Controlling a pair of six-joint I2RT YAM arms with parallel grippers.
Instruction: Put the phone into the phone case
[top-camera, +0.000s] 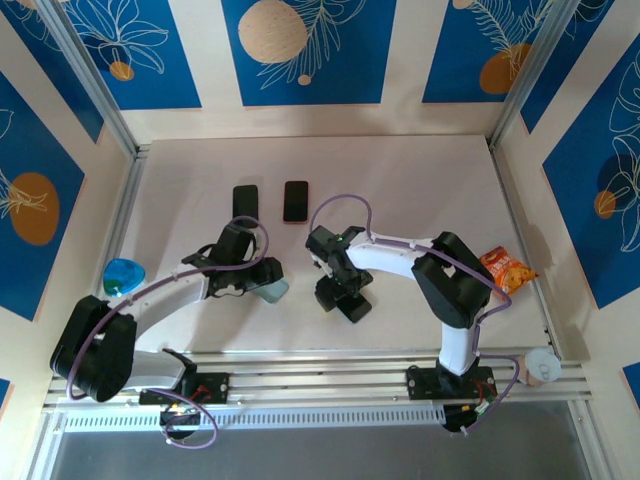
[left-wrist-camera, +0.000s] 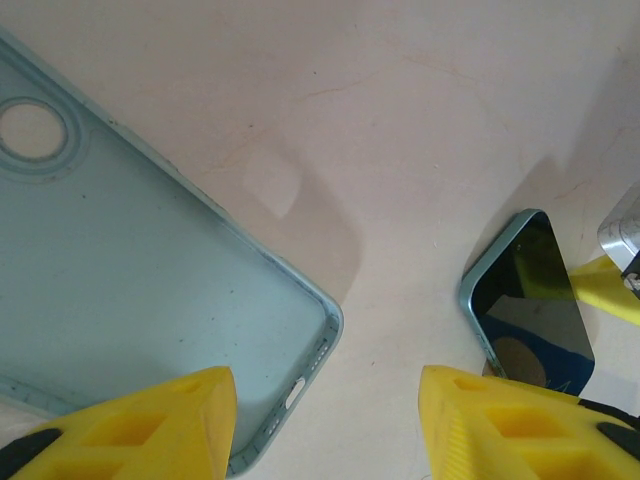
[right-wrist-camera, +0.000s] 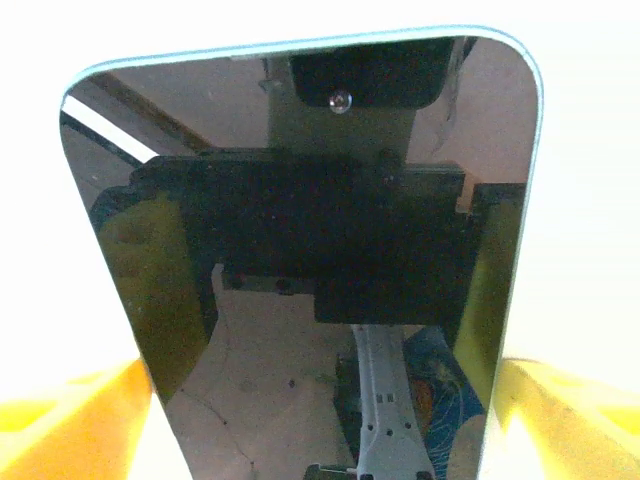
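Observation:
A translucent light-blue phone case (left-wrist-camera: 130, 270) lies open side up on the table, its camera hole at the upper left. My left gripper (left-wrist-camera: 325, 430) hangs open over the case's bottom corner, one yellow finger (left-wrist-camera: 140, 425) above the case and the other above bare table. In the top view the case (top-camera: 273, 291) lies just by the left gripper (top-camera: 258, 282). The phone (right-wrist-camera: 300, 250), black-screened with a light-blue edge, sits between the yellow fingers of my right gripper (right-wrist-camera: 320, 430), which is open with thin gaps on both sides. The phone (left-wrist-camera: 525, 300) lies right of the case, apart from it.
Two other black phones (top-camera: 245, 200) (top-camera: 296, 200) lie side by side farther back. A blue object (top-camera: 125, 275) sits at the left edge, an orange snack bag (top-camera: 507, 270) at the right, and a cup (top-camera: 543, 365) at the near right corner.

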